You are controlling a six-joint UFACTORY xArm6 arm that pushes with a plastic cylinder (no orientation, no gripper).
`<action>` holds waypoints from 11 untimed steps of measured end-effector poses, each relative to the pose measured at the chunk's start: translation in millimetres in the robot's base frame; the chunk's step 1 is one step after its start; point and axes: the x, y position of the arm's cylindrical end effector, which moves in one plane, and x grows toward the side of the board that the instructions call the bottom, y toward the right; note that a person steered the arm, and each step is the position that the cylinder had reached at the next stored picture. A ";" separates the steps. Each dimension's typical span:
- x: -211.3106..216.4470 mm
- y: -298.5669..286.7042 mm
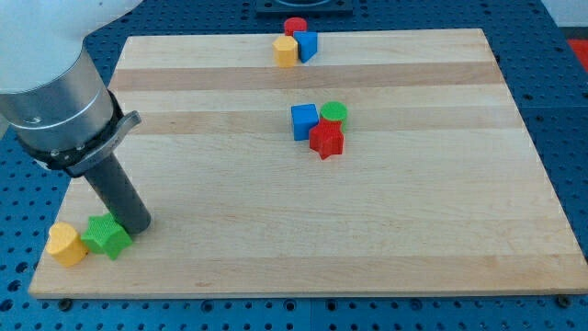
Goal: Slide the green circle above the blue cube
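Observation:
The green circle [334, 112] sits near the board's middle, touching the right side of the blue cube [304, 121] and the top of a red star [326, 140]. My tip [135, 223] is far off at the view's lower left, right beside a green star [107, 237]. A yellow block [65, 244] lies just left of that star.
At the view's top edge a red cylinder [295, 27], a second blue block [306, 44] and a yellow block [286, 51] form a cluster. The wooden board [413, 230] ends close to the lower-left blocks.

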 end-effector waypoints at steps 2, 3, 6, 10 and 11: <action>5.0 -1.0; 5.0 4.5; -5.7 219.9; -114.5 281.2; -125.1 280.5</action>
